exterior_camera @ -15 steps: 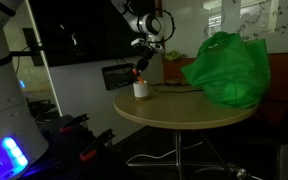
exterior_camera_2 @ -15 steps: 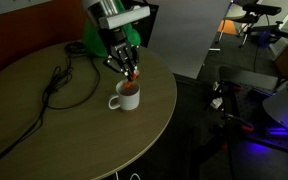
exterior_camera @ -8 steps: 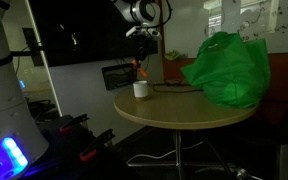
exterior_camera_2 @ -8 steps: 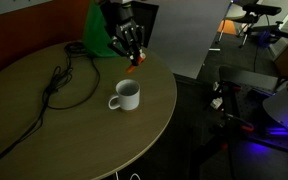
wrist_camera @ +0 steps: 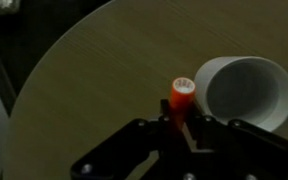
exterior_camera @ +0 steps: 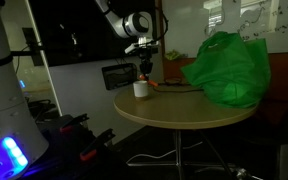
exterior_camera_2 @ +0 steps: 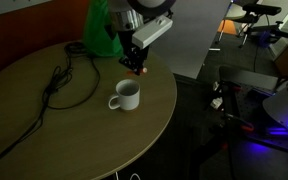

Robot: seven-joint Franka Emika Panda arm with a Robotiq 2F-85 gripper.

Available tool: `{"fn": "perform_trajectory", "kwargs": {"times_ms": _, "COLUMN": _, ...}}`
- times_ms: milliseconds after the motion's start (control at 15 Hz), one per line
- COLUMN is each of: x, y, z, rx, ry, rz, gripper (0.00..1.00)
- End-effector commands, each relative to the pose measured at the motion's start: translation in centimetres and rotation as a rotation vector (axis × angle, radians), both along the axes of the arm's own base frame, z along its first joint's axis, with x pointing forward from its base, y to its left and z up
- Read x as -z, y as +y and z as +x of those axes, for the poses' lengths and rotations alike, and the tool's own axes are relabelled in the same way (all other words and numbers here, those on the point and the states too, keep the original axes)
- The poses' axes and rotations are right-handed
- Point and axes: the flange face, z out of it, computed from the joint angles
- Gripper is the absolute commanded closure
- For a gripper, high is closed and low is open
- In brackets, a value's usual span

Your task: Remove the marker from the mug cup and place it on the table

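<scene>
My gripper (exterior_camera_2: pixel 136 66) is shut on the orange-red marker (wrist_camera: pixel 179 97), which stands out between the fingers in the wrist view. The marker's tip (exterior_camera_2: pixel 140 70) is over the round tan table (exterior_camera_2: pixel 44 135), beyond the white mug cup (exterior_camera_2: pixel 127 96), near the far edge. The mug looks empty and stands upright; it also shows in the wrist view (wrist_camera: pixel 244 92) just right of the marker and in an exterior view (exterior_camera: pixel 141 89), with the gripper (exterior_camera: pixel 147 68) just above and beside it.
A large green bag (exterior_camera: pixel 227 68) sits on the table behind the mug; it shows behind the arm (exterior_camera_2: pixel 100 32). A black cable (exterior_camera_2: pixel 62 85) lies coiled on the table. The table edge drops off close to the gripper (exterior_camera_2: pixel 170 80).
The gripper lifted the marker out of the mug, moved it away from the mug toward the table's far edge, and has lowered it slightly.
</scene>
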Motion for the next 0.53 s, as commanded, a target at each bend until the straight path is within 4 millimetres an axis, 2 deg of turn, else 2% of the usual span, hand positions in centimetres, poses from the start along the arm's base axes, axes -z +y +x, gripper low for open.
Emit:
{"fn": "perform_trajectory", "kwargs": {"times_ms": 0, "x": 1.5, "y": -1.6, "z": -2.3, "rx": 0.058, "ry": -0.065, "rz": -0.053, "gripper": 0.95}}
{"fn": "perform_trajectory", "kwargs": {"times_ms": 267, "x": 4.7, "y": -3.6, "z": -4.4, "rx": 0.045, "ry": -0.084, "rz": -0.072, "gripper": 0.95}}
{"fn": "perform_trajectory", "kwargs": {"times_ms": 467, "x": 6.1, "y": -3.9, "z": -5.4, "rx": 0.053, "ry": -0.104, "rz": -0.074, "gripper": 0.94}}
